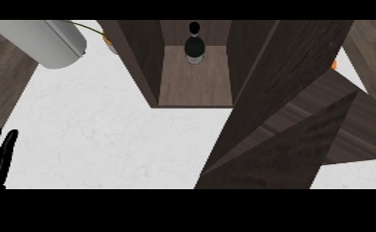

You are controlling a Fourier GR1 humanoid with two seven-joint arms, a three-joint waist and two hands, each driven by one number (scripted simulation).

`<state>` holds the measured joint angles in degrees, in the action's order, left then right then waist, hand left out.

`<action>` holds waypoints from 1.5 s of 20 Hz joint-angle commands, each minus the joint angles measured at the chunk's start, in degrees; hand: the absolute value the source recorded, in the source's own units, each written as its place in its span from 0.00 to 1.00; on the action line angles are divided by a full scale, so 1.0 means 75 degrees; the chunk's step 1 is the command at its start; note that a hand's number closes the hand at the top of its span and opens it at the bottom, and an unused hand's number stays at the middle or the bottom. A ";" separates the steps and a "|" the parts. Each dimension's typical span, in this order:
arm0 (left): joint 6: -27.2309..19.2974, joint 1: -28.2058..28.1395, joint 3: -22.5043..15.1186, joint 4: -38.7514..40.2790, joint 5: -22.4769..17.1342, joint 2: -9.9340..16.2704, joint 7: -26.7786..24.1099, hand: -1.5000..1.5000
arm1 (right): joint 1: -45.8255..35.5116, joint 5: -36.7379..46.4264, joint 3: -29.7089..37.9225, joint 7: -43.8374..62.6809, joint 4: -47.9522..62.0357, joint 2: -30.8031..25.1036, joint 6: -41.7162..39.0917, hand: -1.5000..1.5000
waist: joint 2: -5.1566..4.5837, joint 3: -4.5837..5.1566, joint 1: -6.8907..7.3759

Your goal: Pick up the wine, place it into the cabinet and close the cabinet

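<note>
We see a dark matt wood-grain cabinet [192,84] at twelve o'clock holding a glossy dark bottle of wine [194,47], its door [279,126] at four o'clock equally grained, on a white, faintly marbled smooth table [110,136].

so the wine [194,50] is standing upright inside the cabinet [192,84], toward the back. The cabinet's sitting on the worktop [110,131], its door [286,121] swinging open to the right, and one hand [7,151] is peeking in at the left edge
</note>
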<state>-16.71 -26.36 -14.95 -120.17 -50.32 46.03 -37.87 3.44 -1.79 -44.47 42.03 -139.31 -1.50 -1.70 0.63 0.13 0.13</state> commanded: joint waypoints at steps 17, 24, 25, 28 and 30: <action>0.0671 0.0792 0.0530 0.0409 -0.0493 -0.0321 0.0762 0.00 | -0.4329 0.0766 -0.1115 0.0409 0.1307 0.0138 0.3125 1.00 | -0.0093 0.0010 0.0101; 0.0626 0.0680 0.0463 0.0238 -0.0388 -0.0379 0.0984 0.00 | -0.5946 -0.0407 -0.0129 0.0119 0.2579 0.0136 0.3867 1.00 | -0.0119 0.0005 0.0305; 0.0755 0.0796 0.0506 0.0368 -0.0467 -0.0377 0.1017 0.00 | -0.6248 -0.0622 -0.0103 -0.0201 0.2900 0.0143 0.4019 1.00 | -0.0135 0.0007 0.0350; 0.0753 0.0728 0.0526 0.0504 -0.0317 -0.0529 0.0924 0.00 | -0.7488 -0.1299 0.0651 -0.0363 0.3967 0.0172 0.4184 1.00 | -0.0128 0.0003 0.0361; 0.0484 0.0985 0.0438 0.0347 -0.0289 -0.0655 0.1121 0.00 | -0.8232 -0.1441 0.0968 -0.0507 0.4669 0.0182 0.4203 1.00 | -0.0119 -0.0003 0.0269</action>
<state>-11.27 -20.58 -10.37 -117.71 -53.68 43.13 -30.07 -48.60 -8.85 -41.71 40.69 -113.87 -2.05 28.76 -0.21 0.15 2.57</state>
